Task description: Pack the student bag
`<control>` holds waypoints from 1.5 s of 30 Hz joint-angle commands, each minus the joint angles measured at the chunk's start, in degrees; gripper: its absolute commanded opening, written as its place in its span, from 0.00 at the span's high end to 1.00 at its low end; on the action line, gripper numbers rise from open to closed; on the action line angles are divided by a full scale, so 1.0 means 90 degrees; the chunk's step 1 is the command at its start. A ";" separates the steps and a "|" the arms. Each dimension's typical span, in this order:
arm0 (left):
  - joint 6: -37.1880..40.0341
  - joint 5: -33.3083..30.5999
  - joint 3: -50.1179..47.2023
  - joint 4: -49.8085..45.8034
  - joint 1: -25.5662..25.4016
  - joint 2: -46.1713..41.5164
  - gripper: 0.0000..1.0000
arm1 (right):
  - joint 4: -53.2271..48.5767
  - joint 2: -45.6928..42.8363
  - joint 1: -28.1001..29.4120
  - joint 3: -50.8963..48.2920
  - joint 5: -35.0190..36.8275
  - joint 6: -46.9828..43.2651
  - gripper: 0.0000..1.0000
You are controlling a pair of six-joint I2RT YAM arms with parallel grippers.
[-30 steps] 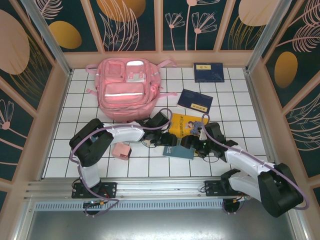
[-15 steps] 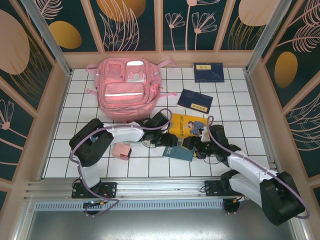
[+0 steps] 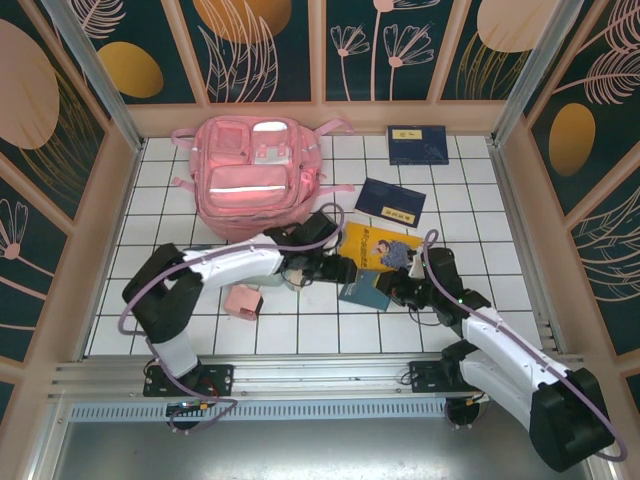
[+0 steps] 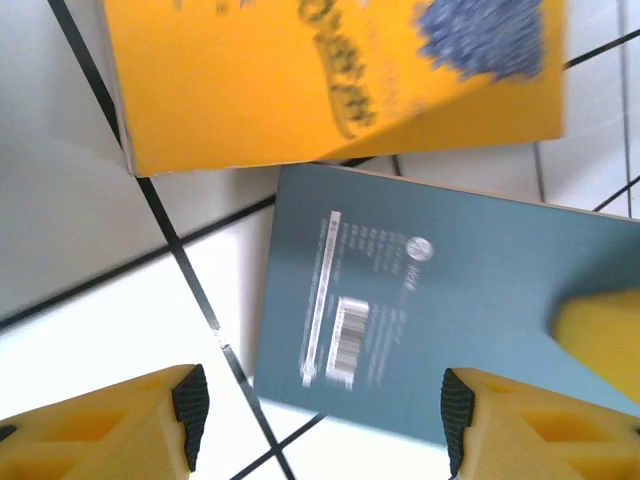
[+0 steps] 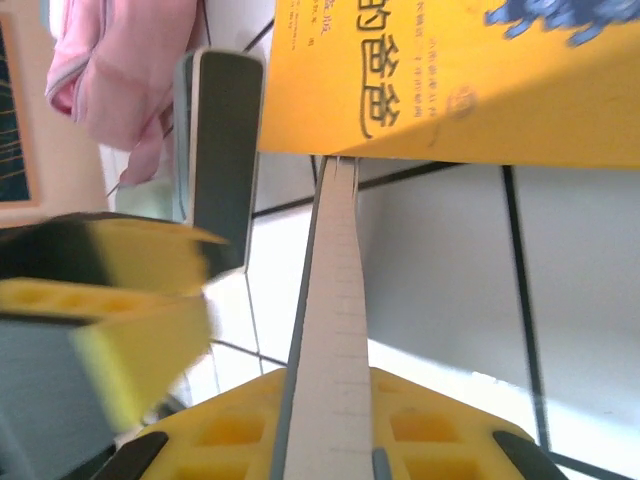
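Your right fingers (image 5: 440, 435) are closing in on both faces of the thin teal book (image 4: 430, 300), whose page edge is running straight between them, so the right gripper (image 3: 392, 288) is gripping that book. Your left gripper (image 4: 322, 405) is hanging spread wide over the teal book's other end, holding nothing. The teal book is held up just beside the yellow book (image 3: 378, 247) on the white tiled table (image 3: 470, 230). The student bag (image 3: 255, 175) is lying flat at the far left, pockets up, well apart from both books, and a small pink box (image 3: 243, 300) is sitting nearer the front
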 commanded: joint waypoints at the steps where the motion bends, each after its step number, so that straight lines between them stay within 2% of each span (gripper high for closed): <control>1: 0.1169 -0.1020 0.0839 -0.1346 0.0162 -0.0506 0.34 | -0.0715 0.0161 -0.0007 0.0276 0.0651 -0.0413 1.00; 5: 0.2241 -0.2671 0.1423 -0.2107 0.0458 -0.0537 0.29 | -0.0473 0.0350 0.0149 0.0271 0.0599 -0.0526 1.00; 7: 0.2402 -0.3442 0.1445 -0.2199 0.0826 -0.0396 0.28 | -0.0444 0.0424 0.0192 0.0307 0.0601 -0.0574 1.00; 8: 0.2343 -0.3592 0.1414 -0.2227 0.1144 -0.0286 0.27 | -0.0403 0.0422 0.0224 0.0317 0.0608 -0.0598 1.00; 10: 0.2245 -0.3444 0.1329 -0.2144 0.1739 -0.0132 0.26 | -0.0342 0.0452 0.0271 0.0326 0.0605 -0.0639 1.00; 14: 0.2337 -0.3969 0.1246 -0.1920 0.2362 0.0138 0.24 | -0.0288 0.0538 0.0293 0.0366 0.0515 -0.0778 1.00; 20: 0.2428 -0.3415 0.1147 -0.1725 0.3009 0.0470 0.24 | 0.0010 0.0801 0.0288 0.0271 0.0375 -0.0879 1.00; 22: 0.2416 -0.2904 0.1088 -0.1654 0.3141 0.0481 0.25 | 0.0104 0.0851 0.0286 0.0225 0.0332 -0.0888 1.00; 25: 0.2445 -0.2645 0.0958 -0.1546 0.3172 0.0440 0.24 | 0.0197 0.0910 0.0277 0.0163 0.0305 -0.0946 1.00; 32: 0.2456 -0.3130 0.1303 -0.1565 0.3181 0.1018 0.27 | 0.0702 0.1057 0.0278 -0.0091 -0.0043 -0.0899 1.00; 36: 0.2523 -0.2561 0.1465 -0.1619 0.3182 0.1381 0.39 | 0.0642 0.1070 0.0279 -0.0102 -0.0025 -0.0951 1.00; 42: 0.2453 -0.1324 0.1333 -0.1288 0.3182 0.1685 0.96 | 0.0567 0.0933 0.0278 -0.0103 0.0063 -0.0998 1.00; 43: 0.2392 -0.1085 0.1342 -0.1181 0.3182 0.1700 1.00 | 0.0574 0.0934 0.0280 -0.0110 0.0066 -0.1002 1.00; 45: 0.2207 -0.0683 0.1390 -0.0966 0.3171 0.1714 1.00 | 0.0588 0.0948 0.0283 -0.0128 0.0083 -0.1003 1.00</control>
